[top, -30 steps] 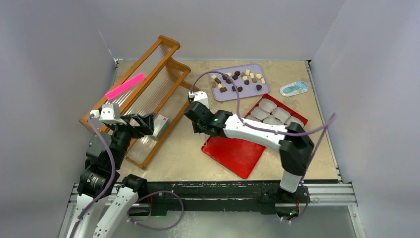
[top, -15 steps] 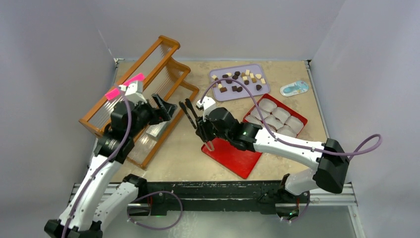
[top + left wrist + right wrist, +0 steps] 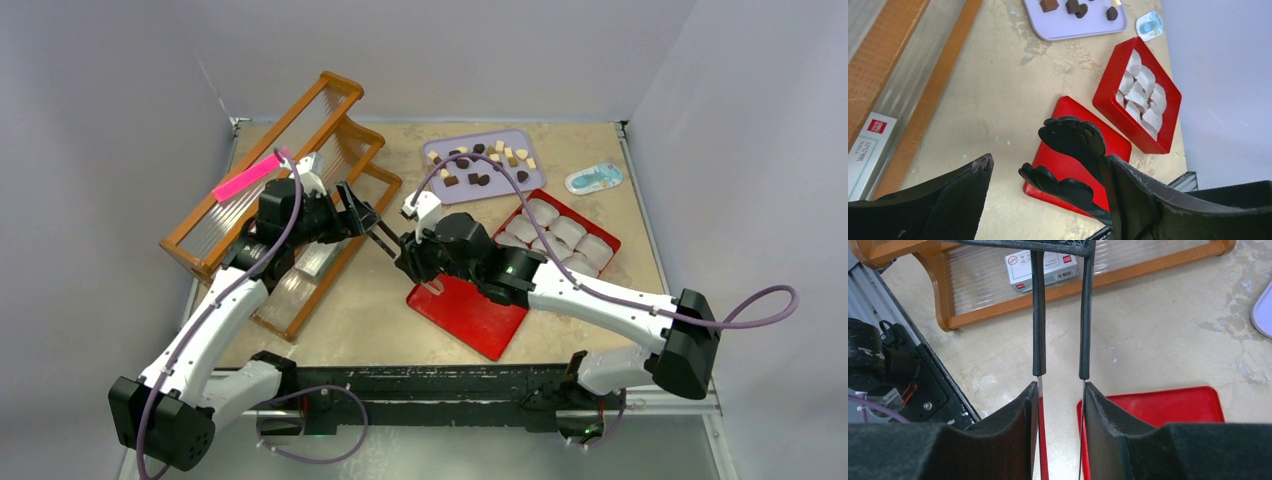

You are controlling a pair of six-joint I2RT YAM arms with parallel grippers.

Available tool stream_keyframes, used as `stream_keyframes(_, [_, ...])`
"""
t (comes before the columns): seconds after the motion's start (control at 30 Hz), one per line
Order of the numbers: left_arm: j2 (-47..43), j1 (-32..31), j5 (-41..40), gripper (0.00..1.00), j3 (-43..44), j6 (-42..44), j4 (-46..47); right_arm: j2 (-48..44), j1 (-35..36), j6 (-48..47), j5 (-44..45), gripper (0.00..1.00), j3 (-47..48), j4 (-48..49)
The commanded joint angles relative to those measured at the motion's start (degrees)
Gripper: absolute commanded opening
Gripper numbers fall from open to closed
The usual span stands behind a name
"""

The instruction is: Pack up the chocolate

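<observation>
The chocolate (image 3: pixel 480 165) lies as several brown and cream pieces on a lilac tray (image 3: pixel 515 182) at the back; its near pieces show in the left wrist view (image 3: pixel 1073 6). My right gripper (image 3: pixel 412 262) (image 3: pixel 1060 387) is shut on black tongs (image 3: pixel 388 240) (image 3: pixel 1038 315), both thin arms pressed between its pads. The tongs' scalloped heads (image 3: pixel 1073 142) stand between the jaws of my left gripper (image 3: pixel 362 215) (image 3: pixel 1047 160), close to its right finger. That gripper is open and the jaws do not clamp the heads.
A red box (image 3: pixel 605 238) (image 3: pixel 1108 82) holds white paper cups. Its flat red lid (image 3: pixel 470 310) (image 3: pixel 1068 112) (image 3: pixel 1158 405) lies under the tongs. A wooden rack (image 3: pixel 300 190) with a pink strip (image 3: pixel 250 173) and a small white box (image 3: pixel 322 252) (image 3: pixel 1043 265) fills the left. A blue-white packet (image 3: pixel 594 178) lies back right.
My left gripper swung right from the rack to the tongs' heads, its jaws narrowing a little. The right arm rose and kept the tongs over the lid's left corner.
</observation>
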Motion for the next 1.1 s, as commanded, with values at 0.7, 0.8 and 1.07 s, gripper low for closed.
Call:
stream_keyframes(0.7, [-0.21, -0.13, -1.91, 0.73, -1.73, 3.15, -4.10, -2.70, 0.13, 2.97, 3.90, 0.38, 6.29, -5.35])
stream_keyframes(0.8, [-0.74, -0.13, -1.46, 0.75, -0.53, 3.76, -4.26, -1.80, 0.12, 2.93, 4.40, 0.38, 6.89, -6.60])
stream_keyframes(1.07, [-4.21, -0.13, -0.68, 0.83, 6.06, 9.27, -5.91, 1.99, -4.60, 0.36, 6.96, 0.38, 8.40, -11.89])
